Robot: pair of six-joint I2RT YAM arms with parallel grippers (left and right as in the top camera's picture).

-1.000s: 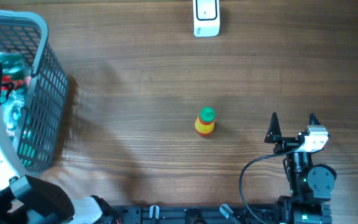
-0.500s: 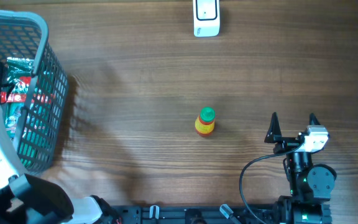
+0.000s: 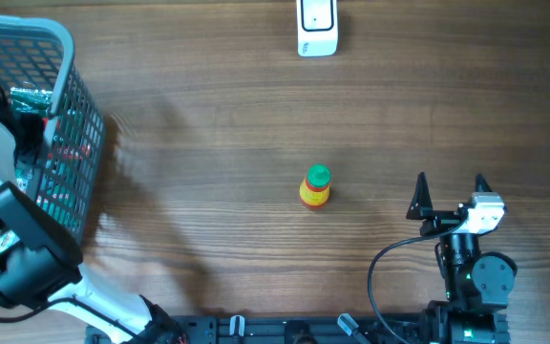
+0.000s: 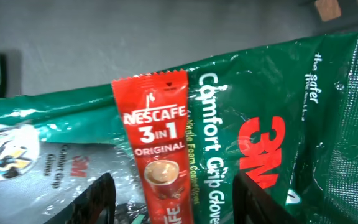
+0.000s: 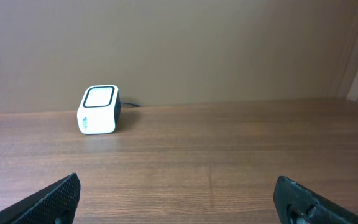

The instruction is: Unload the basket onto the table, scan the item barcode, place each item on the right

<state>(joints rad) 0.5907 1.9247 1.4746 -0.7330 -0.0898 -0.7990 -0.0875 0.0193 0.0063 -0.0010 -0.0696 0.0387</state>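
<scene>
Inside the grey plastic mesh basket at upper left, the left gripper, jaws partly apart astride the red Nescafe sachet, should pinch only it, not the glossy green glove packet.

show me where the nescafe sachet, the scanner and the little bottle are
nescafe sachet (image 4: 157, 155): left wrist view, on its red front below the logo.
scanner (image 3: 317, 27): overhead view, on its white top face.
little bottle (image 3: 315, 190): overhead view, on its yellow-orange body just under the green cap.
</scene>
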